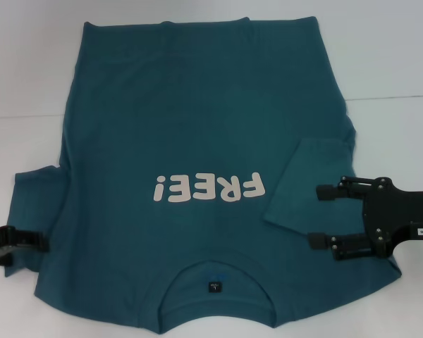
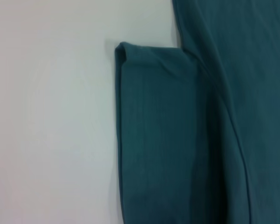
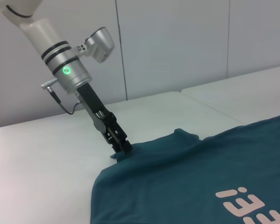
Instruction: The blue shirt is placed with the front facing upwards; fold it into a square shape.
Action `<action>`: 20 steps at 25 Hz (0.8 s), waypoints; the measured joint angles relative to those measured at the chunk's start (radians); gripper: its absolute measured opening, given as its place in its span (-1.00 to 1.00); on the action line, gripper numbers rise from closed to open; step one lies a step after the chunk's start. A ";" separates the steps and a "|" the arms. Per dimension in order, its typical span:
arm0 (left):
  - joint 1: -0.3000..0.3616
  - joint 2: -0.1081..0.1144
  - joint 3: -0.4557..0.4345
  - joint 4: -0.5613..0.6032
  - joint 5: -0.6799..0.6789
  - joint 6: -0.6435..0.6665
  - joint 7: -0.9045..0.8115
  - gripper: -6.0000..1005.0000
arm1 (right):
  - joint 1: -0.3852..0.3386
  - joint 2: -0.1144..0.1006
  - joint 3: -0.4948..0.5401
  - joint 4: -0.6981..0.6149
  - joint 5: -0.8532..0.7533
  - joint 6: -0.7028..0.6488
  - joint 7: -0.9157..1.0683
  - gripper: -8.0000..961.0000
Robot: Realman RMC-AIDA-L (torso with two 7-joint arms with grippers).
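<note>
White worktop (image 1: 395, 63) filled the scene, with a seam line running across it, and pale wall panels stood behind it in the right wrist view. On it lay the large dark teal-blue short-sleeved cotton shirt (image 1: 197, 141), front side up, its long axis running from 12 o'clock to 6 o'clock in the head view. The hem pointed toward 12 o'clock and the round neckline with its small dark label (image 1: 215, 286) pointed toward 6 o'clock, nearest the robot, so the off-white "FREE!" print (image 1: 206, 188) read upside down. The sleeve at 3 o'clock (image 1: 307, 186) was folded inward over the body of the shirt, while the sleeve at 9 o'clock (image 1: 39, 204) lay spread flat on the worktop.

The right end effector (image 1: 323, 217) hovered at about 4 o'clock beside the folded sleeve, its two black fingers spread apart and holding nothing. The left end effector (image 3: 122, 147) sat at about 8 o'clock on the outer edge of the flat sleeve, its tips touching the cloth; I cannot tell whether its fingers were apart or clamped on the fabric. The left wrist view showed that sleeve's folded-over edge (image 2: 154, 130) against the white surface.
</note>
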State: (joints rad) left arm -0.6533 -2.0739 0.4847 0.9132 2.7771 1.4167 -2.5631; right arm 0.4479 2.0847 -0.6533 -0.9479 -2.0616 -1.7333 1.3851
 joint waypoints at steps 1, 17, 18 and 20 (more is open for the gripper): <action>0.000 0.000 0.000 -0.003 0.001 0.000 0.000 0.62 | 0.000 0.000 0.001 0.000 0.000 0.000 0.000 0.93; 0.008 0.000 0.000 0.035 0.058 -0.008 -0.017 0.62 | -0.007 0.002 -0.003 0.000 0.000 -0.002 0.001 0.93; 0.008 0.000 0.000 0.040 0.064 -0.005 -0.021 0.62 | -0.008 0.002 -0.003 0.000 0.000 -0.002 0.001 0.93; 0.008 0.000 0.000 0.044 0.070 -0.001 -0.025 0.62 | -0.008 0.002 -0.003 0.000 0.000 -0.002 0.000 0.93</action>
State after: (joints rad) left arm -0.6456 -2.0739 0.4847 0.9576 2.8475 1.4156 -2.5884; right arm 0.4394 2.0862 -0.6566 -0.9480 -2.0616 -1.7350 1.3856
